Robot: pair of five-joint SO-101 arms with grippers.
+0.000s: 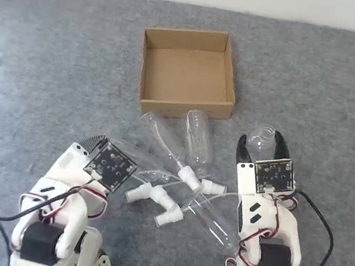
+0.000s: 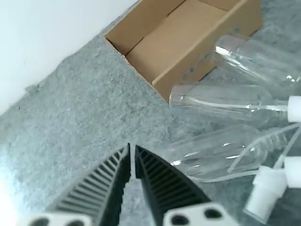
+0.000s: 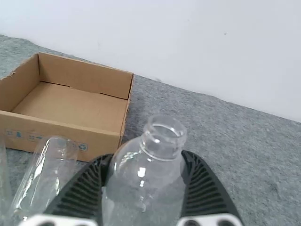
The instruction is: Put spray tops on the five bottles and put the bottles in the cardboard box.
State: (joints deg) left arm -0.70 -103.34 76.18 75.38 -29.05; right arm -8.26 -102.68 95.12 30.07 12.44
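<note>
**Clerk:** Entry one, the right hand?

**Me:** My right hand (image 3: 146, 162) has its fingers spread round one bottle, pinching its body. The held bottle (image 3: 143, 188) is clear, with an open mouth and no spray top on it. Its long axis runs upright across my fingers, and the mouth points up.

**Clerk:** Entry two, the left?

**Me:** My left hand (image 2: 132, 153) has its fingers pressed together with nothing between them.

**Clerk:** Entry three, remaining stock?

**Me:** The lying bottles (image 1: 198, 139) are on their sides in a loose fan between my two hands. I count four, though the clear plastic overlaps. Two of them point their bases away from me. The spray tops (image 1: 189, 177) are white and clustered at the ends nearest my wrists. They lie back from my right fingertips and to their left, and back from my left fingertips and to their right. I cannot tell which tops are seated and which lie loose.

**Clerk:** Entry four, the container?

**Me:** The cardboard box (image 1: 186, 74) is ahead of both hands, to the left of my right fingertips and to the right of my left. It has nothing in it. The bases of two lying bottles come close to its near wall.

**Clerk:** What does the next move depend on?

**Me:** It depends on getting a top to that open mouth. The tops sit nearer my free left hand, so I judge the left should fetch one while the right holds the bottle steady.
</note>
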